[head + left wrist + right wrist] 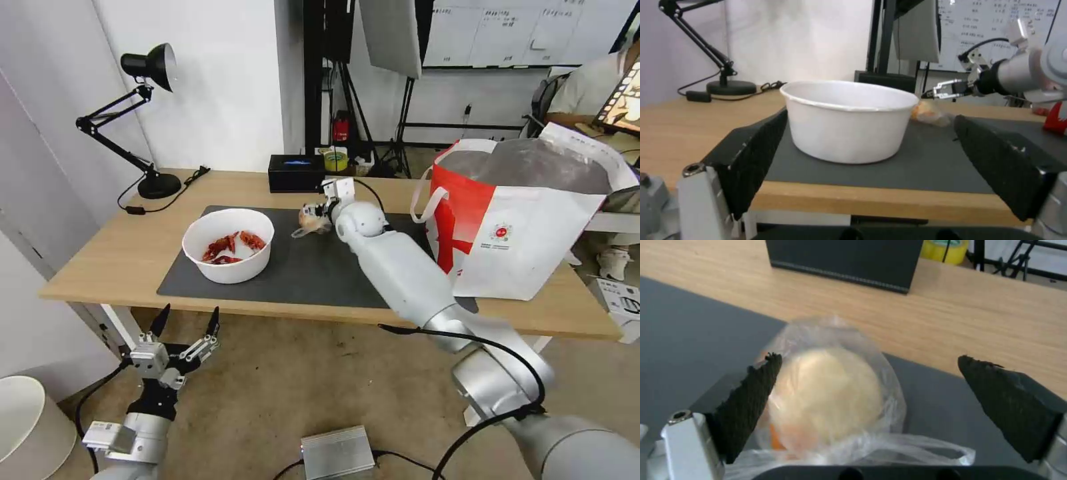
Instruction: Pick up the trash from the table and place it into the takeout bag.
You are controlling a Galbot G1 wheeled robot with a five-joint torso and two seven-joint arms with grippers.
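Right pincer (867, 393): reaches out over the far part of the dark grey mat (300, 270), jaws spread wide on either side of the wrapped lump (831, 400); in the right wrist view one black fingertip (753, 396) sits right against the plastic and the other stands well apart from it, so nothing is gripped.
Wrapped lump: clear wrap around a pale beige rounded mass with a bit of orange at one end, lying on the mat near its far edge, between the bowl (229, 245) and the takeout bag (527, 227).
Left pincer (187, 327): held low in front of the worktop's near edge, below the bowl's side of the worktop (107, 260), jaws apart and empty.
Bowl: white, round, upright on the left part of the mat, with red crayfish shells (230, 247) inside; in the left wrist view it stands between that pincer's two black fingertips (755, 156) but farther off, untouched.
Takeout bag: large white bag with a red side panel and silver lining, standing open on the right end of the worktop, its loop handle (421, 193) hanging toward the mat.
Black box (297, 172): at the worktop's far edge, behind the lump.
Desk lamp (143, 120): black, on the far left corner.
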